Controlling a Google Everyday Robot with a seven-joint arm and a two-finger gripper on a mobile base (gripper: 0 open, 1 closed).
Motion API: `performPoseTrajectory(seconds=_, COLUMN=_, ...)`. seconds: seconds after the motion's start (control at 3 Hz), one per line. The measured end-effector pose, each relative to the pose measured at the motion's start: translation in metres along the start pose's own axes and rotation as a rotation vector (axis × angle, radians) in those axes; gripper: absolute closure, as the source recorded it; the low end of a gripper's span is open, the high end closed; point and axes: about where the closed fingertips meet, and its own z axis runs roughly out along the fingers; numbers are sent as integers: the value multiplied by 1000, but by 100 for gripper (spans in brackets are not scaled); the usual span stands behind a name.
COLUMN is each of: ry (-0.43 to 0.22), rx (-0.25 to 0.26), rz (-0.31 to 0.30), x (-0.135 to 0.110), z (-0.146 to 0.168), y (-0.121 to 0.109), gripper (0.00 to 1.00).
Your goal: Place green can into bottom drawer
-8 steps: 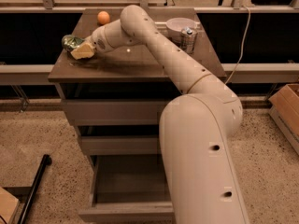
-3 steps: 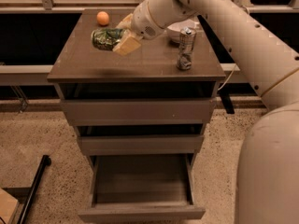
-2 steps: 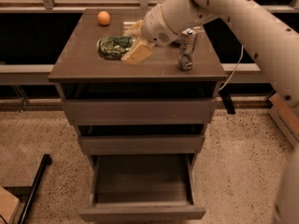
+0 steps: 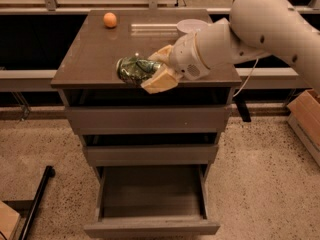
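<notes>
The green can [image 4: 134, 69] lies sideways in my gripper [image 4: 150, 70], its silver end facing left, over the front edge of the cabinet top [image 4: 95, 54]. The cream-coloured fingers [image 4: 161, 81] close on the can from above and below. The white arm reaches in from the upper right. The bottom drawer [image 4: 151, 199] is pulled out below, with its dark interior showing and nothing visible in it. The two shallower drawers above it are shut.
An orange fruit [image 4: 110, 20] sits at the back left of the cabinet top. A round pale object [image 4: 191, 26] shows at the back, partly behind the arm. A black pole [image 4: 37, 204] leans at the lower left and a cardboard box [image 4: 306, 114] stands at the right.
The gripper has carried the green can from the left side of the cabinet top forward to its front edge. The silver-grey can is now hidden behind the arm.
</notes>
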Motion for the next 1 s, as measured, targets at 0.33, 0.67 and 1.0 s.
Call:
performPoseTrajectory(seconds=0.33, ry=-24, rx=23, rz=141, x=36, z=4, y=34, gripper=100)
performPoseTrajectory(seconds=0.67, ry=-47, rx=-2, rz=308, x=81, z=17, y=76, gripper=100)
performPoseTrajectory(seconds=1.0, ry=-47, rx=-2, rz=308, x=81, z=17, y=76, gripper=100)
